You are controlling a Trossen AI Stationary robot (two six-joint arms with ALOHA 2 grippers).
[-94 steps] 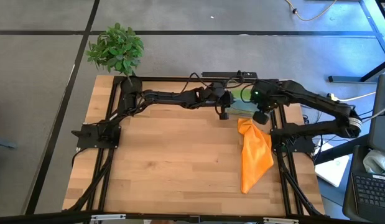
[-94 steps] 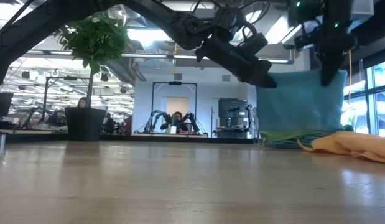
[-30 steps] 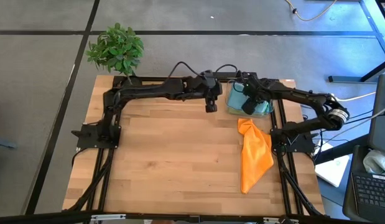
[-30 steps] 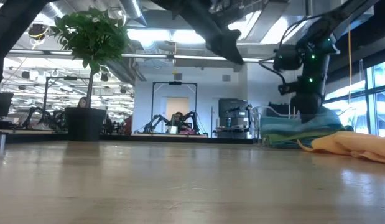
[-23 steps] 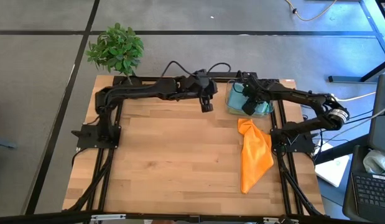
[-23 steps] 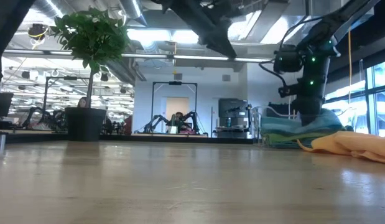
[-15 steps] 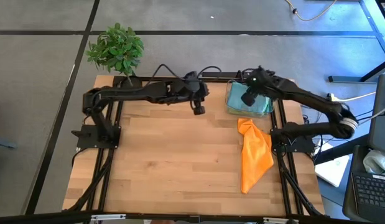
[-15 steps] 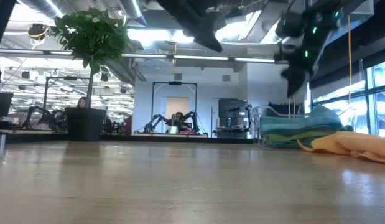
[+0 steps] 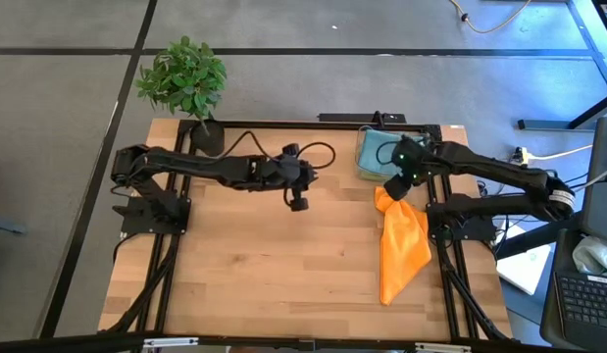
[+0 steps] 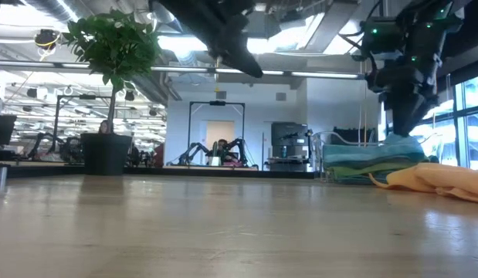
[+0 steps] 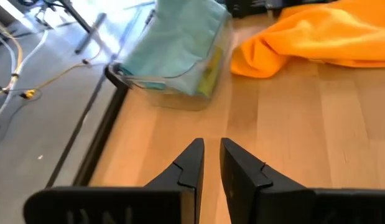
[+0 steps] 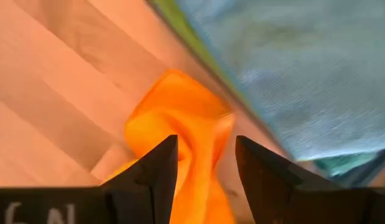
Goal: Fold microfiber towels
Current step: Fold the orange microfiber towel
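From above, the left gripper (image 9: 299,204) is hanging over the bare middle of the wooden table (image 9: 254,265), well apart from any cloth. The right gripper (image 9: 395,188) is hovering over the crumpled top end of the orange towel (image 9: 401,247), which is lying stretched along the table's right side. Just behind it, a clear bin (image 9: 365,157) at the back edge is holding light blue and teal towels (image 9: 374,149). A potted plant (image 9: 183,76) is standing at the back left corner.

At table height, the stacked towels (image 10: 362,164) are sitting at the right with the orange towel (image 10: 435,181) lying in front, and one arm's gripper (image 10: 401,116) is hanging above them.

The left wrist camera is showing the left gripper (image 11: 211,163) with its fingers nearly together, only a thin gap between them, gripping nothing; the bin (image 11: 173,99) and orange towel (image 11: 316,37) are lying ahead.

The right wrist camera is showing the right gripper (image 12: 204,165) with fingers spread, empty, the orange towel (image 12: 173,118) bunched between and below them beside the blue towels (image 12: 292,68).
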